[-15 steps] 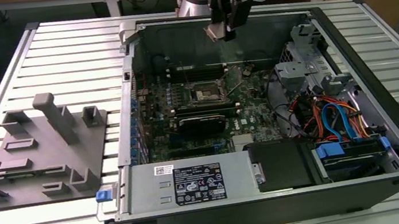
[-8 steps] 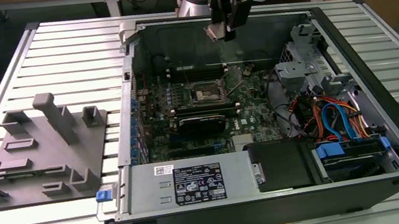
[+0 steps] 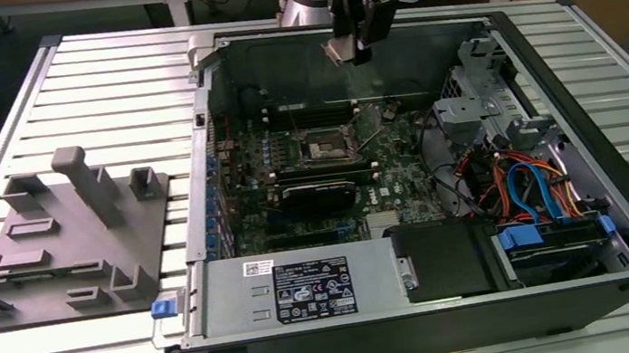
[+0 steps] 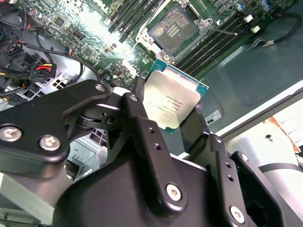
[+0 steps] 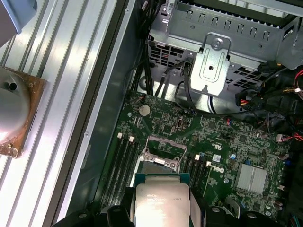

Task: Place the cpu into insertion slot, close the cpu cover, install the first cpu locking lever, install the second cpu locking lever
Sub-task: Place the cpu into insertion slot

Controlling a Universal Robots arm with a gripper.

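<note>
The cpu [image 4: 173, 99], a flat square chip with a dull silver-grey metal top and a thin green edge, is being pinched by two opposite sides between the gripper's [image 4: 168, 101] matte black fingers [image 4: 201, 125], the jaws drawn in to just the chip's width. It is hanging in the air above the open computer case [image 3: 433, 334], well apart from the insertion slot [image 4: 173, 30]. The slot is lying uncovered below, a black square of fine contacts inside a bright metal rim, set into the green motherboard [image 5: 222, 132]. Long black memory slots [image 4: 213, 42] are running alongside it. The case is resting on a ribbed aluminium table [image 3: 108, 85], and a grey moulded fixture [image 3: 67, 236] is sitting beside it toward the exterior view's left.
</note>
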